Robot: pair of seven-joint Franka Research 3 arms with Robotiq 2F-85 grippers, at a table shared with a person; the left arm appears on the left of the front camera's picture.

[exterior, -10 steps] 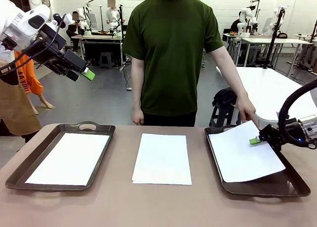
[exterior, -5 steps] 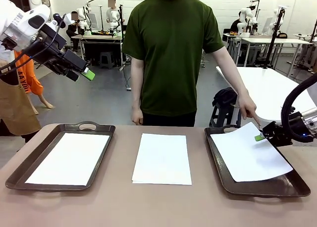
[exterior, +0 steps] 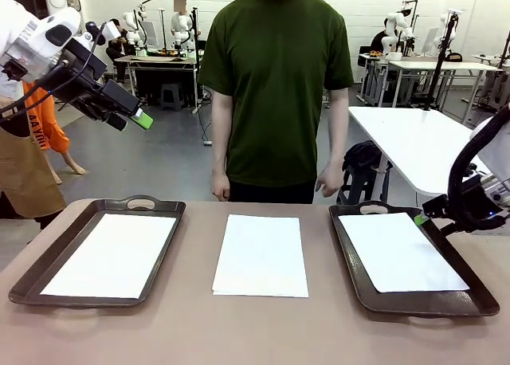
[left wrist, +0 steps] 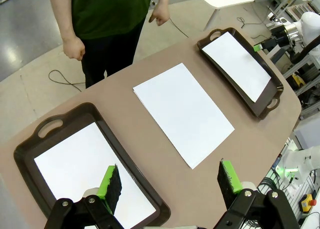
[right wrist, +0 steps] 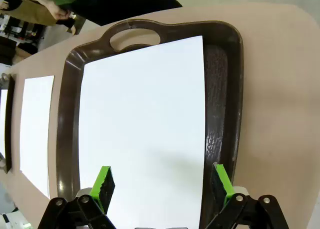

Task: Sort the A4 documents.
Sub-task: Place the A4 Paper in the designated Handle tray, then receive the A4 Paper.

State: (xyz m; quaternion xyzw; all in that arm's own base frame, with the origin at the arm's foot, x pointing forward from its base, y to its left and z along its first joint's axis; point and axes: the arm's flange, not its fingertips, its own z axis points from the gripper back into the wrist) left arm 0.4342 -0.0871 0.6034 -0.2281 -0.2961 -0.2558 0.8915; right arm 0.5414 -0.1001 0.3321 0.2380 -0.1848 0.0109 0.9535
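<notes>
Plainly, the left jaws and right jaws gape wide, empty, while A4 documents lie flat.

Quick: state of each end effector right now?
Left end effector: open, holding nothing.
Right end effector: open, holding nothing; the A4 document lies in the tray.

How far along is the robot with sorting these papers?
Done: a sheet lies flat in the left tray, a second sheet in the right tray. In hand: nothing; the left gripper and right gripper are both open. Remaining: the paper on the bare table between the trays.
</notes>
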